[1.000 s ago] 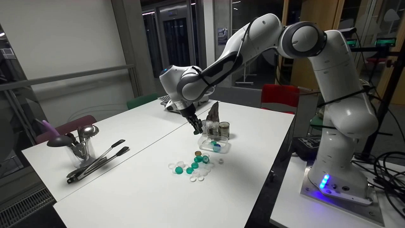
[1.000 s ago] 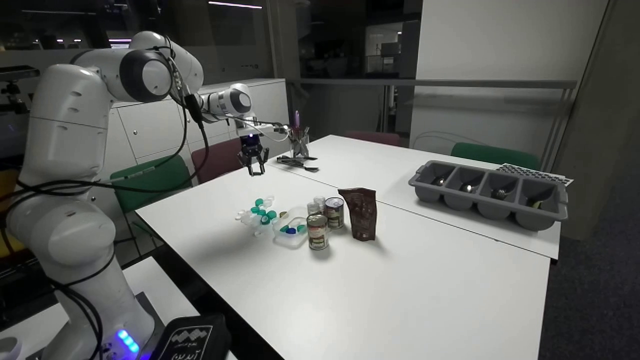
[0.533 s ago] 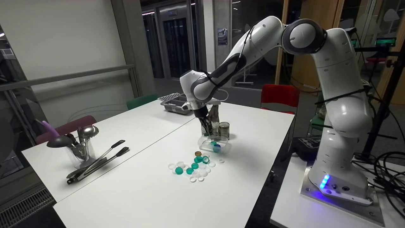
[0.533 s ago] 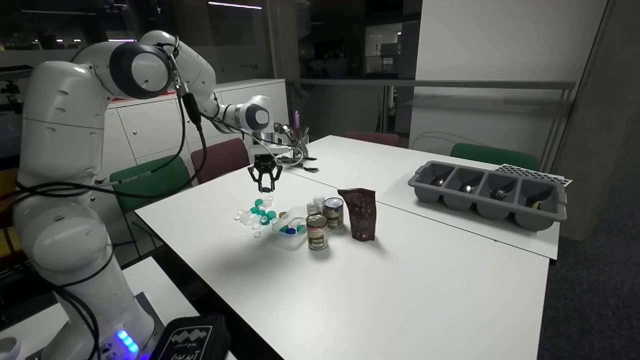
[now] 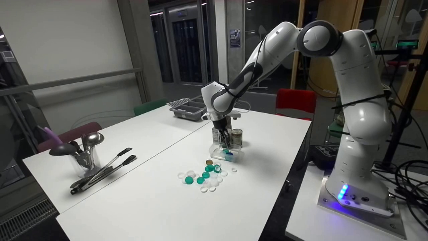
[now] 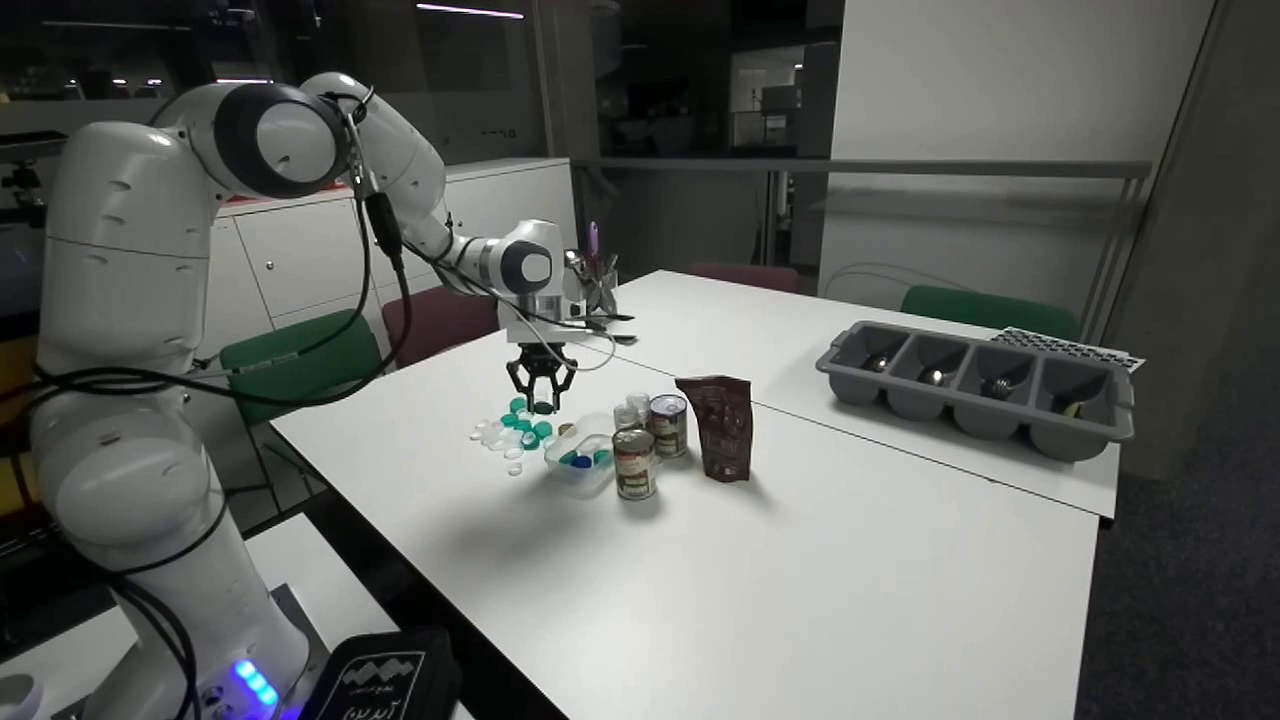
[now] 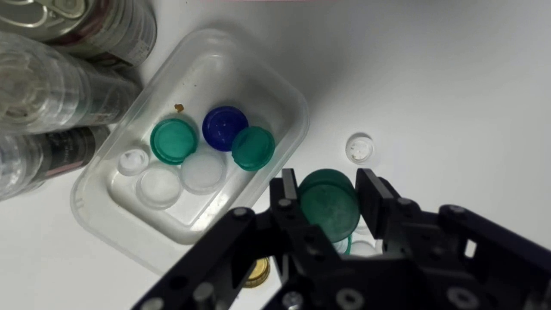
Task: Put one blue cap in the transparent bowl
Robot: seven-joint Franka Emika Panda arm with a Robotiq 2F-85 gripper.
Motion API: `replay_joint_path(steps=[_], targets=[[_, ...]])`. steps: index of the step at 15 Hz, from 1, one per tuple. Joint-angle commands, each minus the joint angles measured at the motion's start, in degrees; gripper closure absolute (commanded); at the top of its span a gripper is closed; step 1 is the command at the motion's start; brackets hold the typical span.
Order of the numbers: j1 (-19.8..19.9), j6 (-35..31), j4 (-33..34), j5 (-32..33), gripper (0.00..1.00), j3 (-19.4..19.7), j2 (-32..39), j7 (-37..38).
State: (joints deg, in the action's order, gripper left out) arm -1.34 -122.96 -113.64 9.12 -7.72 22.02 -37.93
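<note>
Your black two-finger gripper [image 7: 326, 191] is clamped on a dark green round plastic cap [image 7: 329, 211], pinched at both sides, and you're holding it up above the white worktop [image 6: 850, 590]! In the wrist view it shows just outside the rim of the small, shallow, rectangular bowl of clear plastic [image 7: 258, 79], which sits inward from the worktop edge nearest the robot's base [image 5: 361, 179]. And there, inside that bowl, lies your deep-blue round plastic cap [image 7: 223, 128], a bright green cap [image 7: 173, 141] just beside it and a tilted green cap [image 7: 254, 148] overlapping its edge. Three whitish caps [image 7: 202, 173] share the floor with them. Out on the worktop you've a loose scatter of green and whitish caps [image 5: 189, 180], a gold-coloured lid [image 5: 209, 162] at its fringe. Close by the bowl stand two printed metal cans [image 6: 636, 465], two clear containers [image 7: 64, 82] and an upright brown pouch [image 6: 727, 430]. Away near a far corner of the worktop, both exterior views give you the grey four-compartment tray [image 6: 915, 402], and toward the left-hand corner in an exterior view there's a clear tumbler [image 5: 80, 169] of kitchen utensils, tongs [image 5: 100, 176] lying alongside.
</note>
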Motion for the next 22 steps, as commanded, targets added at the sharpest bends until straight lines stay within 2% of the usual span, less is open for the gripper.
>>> replay_joint_path(steps=[1,2,11,12,13,15,20,22], targets=[[-0.22,-2.2,-3.12,-1.15,0.84,0.15,-1.94,3.89],[0.66,-1.29,-1.05,-1.18,0.84,0.81,-0.56,3.78],[1.52,1.22,3.14,-2.5,0.84,3.42,3.34,13.43],[1.38,1.53,3.61,-2.39,0.8,3.46,3.65,14.36],[1.33,1.63,3.89,-2.47,0.34,3.4,3.9,15.07],[1.09,1.91,4.44,-2.39,0.33,3.34,4.12,16.45],[-0.07,2.87,5.32,-2.18,0.0,3.24,4.08,20.6],[-0.86,3.37,4.41,-1.88,0.0,2.56,2.89,21.05]])
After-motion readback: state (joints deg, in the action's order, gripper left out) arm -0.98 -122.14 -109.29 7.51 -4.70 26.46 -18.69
